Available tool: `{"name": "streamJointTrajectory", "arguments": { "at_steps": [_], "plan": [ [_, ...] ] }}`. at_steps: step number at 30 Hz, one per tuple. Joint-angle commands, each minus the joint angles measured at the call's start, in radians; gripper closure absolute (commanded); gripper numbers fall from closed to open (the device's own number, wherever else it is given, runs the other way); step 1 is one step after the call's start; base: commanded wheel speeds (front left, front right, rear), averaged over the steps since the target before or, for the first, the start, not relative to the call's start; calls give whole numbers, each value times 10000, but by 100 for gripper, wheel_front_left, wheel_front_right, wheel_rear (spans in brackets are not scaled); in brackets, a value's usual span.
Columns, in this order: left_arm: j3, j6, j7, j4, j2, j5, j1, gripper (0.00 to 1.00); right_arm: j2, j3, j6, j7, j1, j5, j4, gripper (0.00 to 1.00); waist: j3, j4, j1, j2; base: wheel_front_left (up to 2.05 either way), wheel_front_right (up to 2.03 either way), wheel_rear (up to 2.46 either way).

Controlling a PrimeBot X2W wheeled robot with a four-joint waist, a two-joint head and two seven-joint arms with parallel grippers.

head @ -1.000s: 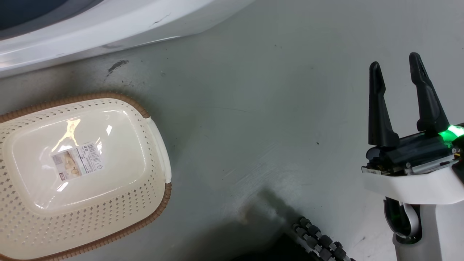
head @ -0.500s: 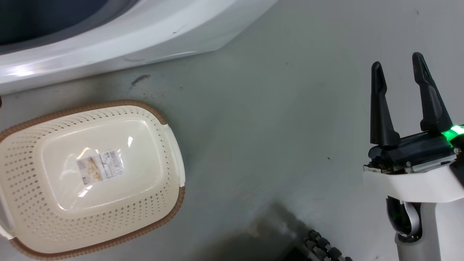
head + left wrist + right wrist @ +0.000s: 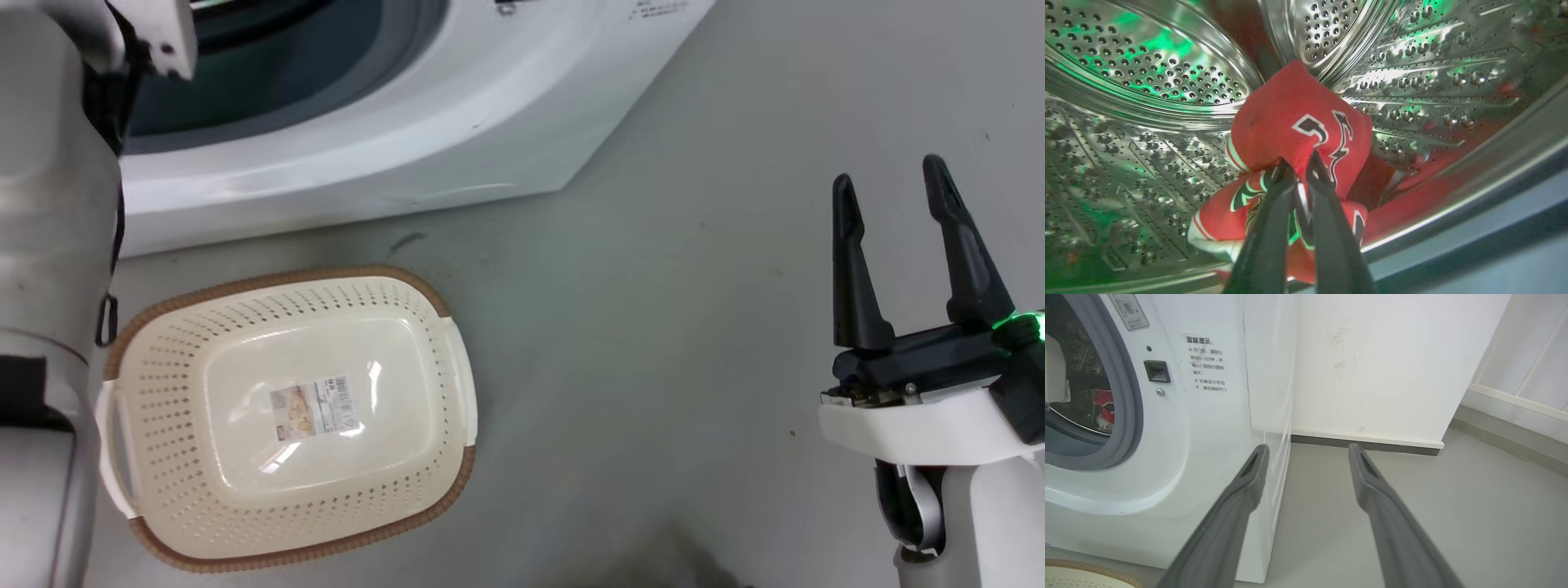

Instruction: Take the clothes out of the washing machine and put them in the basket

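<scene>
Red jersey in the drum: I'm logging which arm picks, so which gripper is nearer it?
Left. The left gripper is inside the drum, shut on the red jersey; the right gripper hangs open over the floor, outside the washing machine.

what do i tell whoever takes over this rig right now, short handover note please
Left pincer: shut on the red jersey, deep inside the drum of the washing machine.
Right pincer: open and holding nothing, above the floor to the right of the machine.
Basket: on the floor in front of the machine, no clothes in it, only a label on its bottom.
Done: jersey gripped.
Left: pull the jersey out through the door opening and drop it in the basket. More red fabric lies under the jersey, so probably go back in for the rest.
</scene>
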Motion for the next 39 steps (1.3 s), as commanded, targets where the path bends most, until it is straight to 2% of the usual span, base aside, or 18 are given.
{"name": "streamJointTrajectory", "arguments": {
  "at_steps": [1,7,14,22,28,30,39],
  "plan": [
    [-192,6,-326,-108,-69,-149,401,100,7,-39,-10,-25,183,-133,57,0,-528,363,1,0,0,0,0],
    [-595,6,-1129,-535,-203,-609,1478,100,9,-101,-10,-24,458,-357,189,0,-1271,690,1,0,0,0,0],
    [-714,29,-1394,-1699,-270,-778,2728,100,9,-136,-10,-24,893,-579,328,0,-2098,1072,1,0,0,0,0],
    [-284,388,-1402,-4599,-119,-777,4522,100,9,-129,-10,-24,1390,-714,501,0,-2943,1457,1,0,0,0,0],
    [-250,549,-1404,-5918,0,-749,5565,100,9,-122,-10,-24,1671,-770,612,0,-3474,1597,1,0,0,0,0],
    [-261,715,-1405,-6815,95,-800,6302,100,9,-135,-10,-24,1884,-817,685,0,-3886,1711,1,0,0,0,0],
    [-261,1282,-1215,-9155,366,-925,8097,100,9,-200,-10,-24,2490,-668,815,0,-4686,2044,1,0,0,0,0]
  ]
}}
